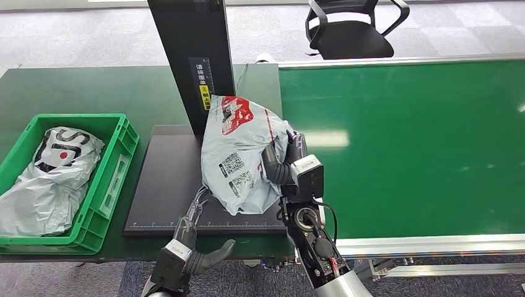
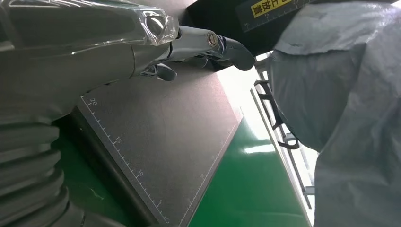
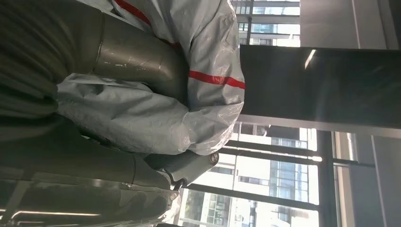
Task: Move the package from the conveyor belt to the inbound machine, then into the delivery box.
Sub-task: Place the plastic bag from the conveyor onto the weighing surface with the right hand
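Gripping the grey package [image 1: 244, 154] from its right side, the right hand [image 1: 286, 162] has its fingers wrapped into the plastic, as the right wrist view also shows, with the thumb [image 3: 137, 59] pressed into the bag. The package hangs over the right part of the black plate of the inbound machine [image 1: 167, 179], just in front of the machine's dark upright column [image 1: 192, 55]; whether its lower edge touches the plate cannot be told. The left hand [image 1: 189, 238] sits below and to the left of the package, at the near edge of the plate, holding nothing, its fingers [image 2: 208, 45] stretched out. The green conveyor belt [image 1: 408, 142] lies to the right of the right hand. Far left of the left hand, on the desk [image 1: 93, 86], a green delivery box [image 1: 114, 173] holds another grey bag [image 1: 52, 173].
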Robot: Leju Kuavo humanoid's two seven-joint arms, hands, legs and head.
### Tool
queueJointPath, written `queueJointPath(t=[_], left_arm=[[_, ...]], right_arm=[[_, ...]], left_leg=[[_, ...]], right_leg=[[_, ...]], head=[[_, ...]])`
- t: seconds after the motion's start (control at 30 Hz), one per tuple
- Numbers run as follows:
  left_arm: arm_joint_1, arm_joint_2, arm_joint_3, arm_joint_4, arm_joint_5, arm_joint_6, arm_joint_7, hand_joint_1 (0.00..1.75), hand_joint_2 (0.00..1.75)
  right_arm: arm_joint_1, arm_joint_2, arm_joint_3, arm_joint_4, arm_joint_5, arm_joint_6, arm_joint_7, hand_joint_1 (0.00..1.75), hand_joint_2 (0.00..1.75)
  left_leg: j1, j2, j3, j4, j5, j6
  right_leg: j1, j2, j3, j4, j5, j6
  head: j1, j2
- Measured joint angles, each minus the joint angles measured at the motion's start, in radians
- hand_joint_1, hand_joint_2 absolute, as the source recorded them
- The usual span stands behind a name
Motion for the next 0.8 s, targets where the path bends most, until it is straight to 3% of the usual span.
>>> queueJointPath(t=[0.3,0.6,0.7,0.8], left_arm=[[-0.001,0.000,0.000,0.000,0.000,0.000,0.000,0.00,1.75],[-0.018,0.000,-0.002,0.024,-0.015,0.038,-0.014,0.00,1.75],[-0.009,0.002,0.000,0.001,-0.062,0.113,-0.008,0.00,1.75],[0.037,0.001,0.017,-0.116,-0.211,0.351,0.054,0.00,1.75]], right_arm=[[-0.025,0.011,0.020,0.074,0.020,0.006,0.021,1.75,1.75],[-0.154,0.040,0.066,0.417,0.076,0.132,0.152,1.75,1.75],[-0.181,0.049,0.101,0.477,0.078,0.121,0.238,1.75,1.75],[-0.201,0.053,0.147,0.527,0.090,0.093,0.379,1.75,1.75]], left_leg=[[0.000,0.001,0.000,0.000,0.000,0.000],[0.000,0.001,0.000,0.000,0.001,-0.001],[0.000,0.001,-0.001,0.000,0.000,-0.001],[0.000,0.003,-0.002,0.000,0.000,-0.001]], right_leg=[[0.000,0.000,-0.001,0.000,0.000,0.000],[0.000,0.001,-0.001,0.000,0.000,0.000],[0.000,0.001,-0.001,0.000,0.000,0.000],[0.000,0.002,-0.002,0.000,0.000,0.000]], head=[[0.000,0.000],[0.000,0.000],[0.000,0.000],[0.000,0.000]])
